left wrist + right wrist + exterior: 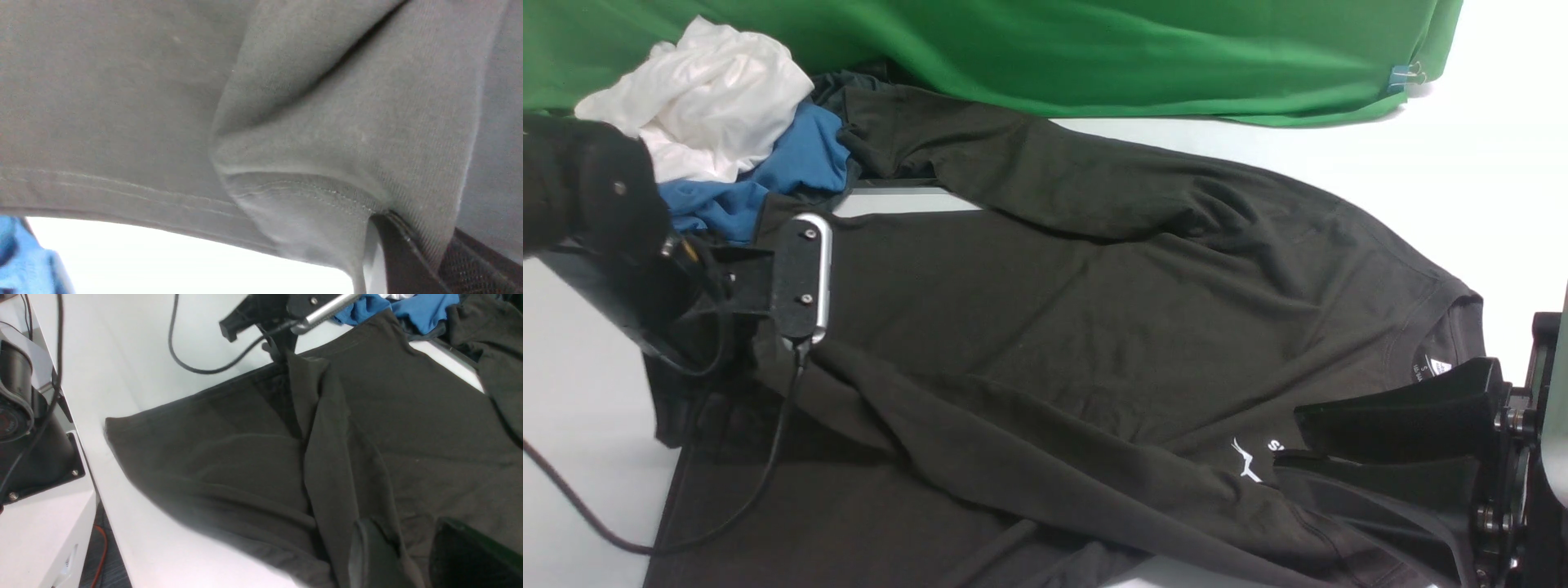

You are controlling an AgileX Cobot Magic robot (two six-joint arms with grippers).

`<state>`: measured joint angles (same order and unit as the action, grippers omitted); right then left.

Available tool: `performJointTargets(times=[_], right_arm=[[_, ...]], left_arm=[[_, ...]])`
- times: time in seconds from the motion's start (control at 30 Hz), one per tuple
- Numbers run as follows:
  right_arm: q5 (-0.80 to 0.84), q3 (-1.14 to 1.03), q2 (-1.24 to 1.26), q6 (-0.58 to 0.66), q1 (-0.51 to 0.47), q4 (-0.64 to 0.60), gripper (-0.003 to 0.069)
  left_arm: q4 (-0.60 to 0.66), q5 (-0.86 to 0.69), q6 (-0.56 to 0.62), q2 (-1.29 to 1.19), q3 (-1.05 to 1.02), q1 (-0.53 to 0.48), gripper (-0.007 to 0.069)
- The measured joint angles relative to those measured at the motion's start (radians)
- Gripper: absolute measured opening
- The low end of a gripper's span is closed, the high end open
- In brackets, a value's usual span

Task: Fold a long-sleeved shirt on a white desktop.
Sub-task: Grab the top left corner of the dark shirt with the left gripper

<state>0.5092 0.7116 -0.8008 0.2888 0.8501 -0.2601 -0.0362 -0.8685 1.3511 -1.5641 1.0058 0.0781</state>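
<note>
The black-brown long-sleeved shirt (1054,327) lies spread sideways on the white desktop (1462,163), neck label at the right and white logo beside it. Its near sleeve runs diagonally over the body. My left gripper (760,335) is at the shirt's left end, shut on the stitched sleeve cuff. In the left wrist view the cuff (310,196) is pinched in the left gripper (433,249). My right gripper (1289,439) hovers over the chest by the logo, fingers apart. In the right wrist view the right gripper (402,531) hovers well above the shirt (408,437).
A white garment (711,98) and a blue garment (800,163) are piled at the back left, against the green backdrop (1094,49). The left wrist camera's cable (768,457) trails over the shirt. The robot's base (32,437) stands off the desktop's near edge.
</note>
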Motion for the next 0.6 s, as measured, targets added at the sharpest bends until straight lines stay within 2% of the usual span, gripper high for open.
performJointTargets(times=[0.2,0.6], right_arm=[[0.000,0.000,0.000,0.003,0.000,0.000,0.0237],[0.009,0.000,0.000,0.006,0.000,0.000,0.0237]], left_arm=[[-0.041,-0.158,-0.013,0.021,0.000,0.000,0.0042],[-0.066,-0.215,-0.048,0.044,0.000,0.000,0.0042]])
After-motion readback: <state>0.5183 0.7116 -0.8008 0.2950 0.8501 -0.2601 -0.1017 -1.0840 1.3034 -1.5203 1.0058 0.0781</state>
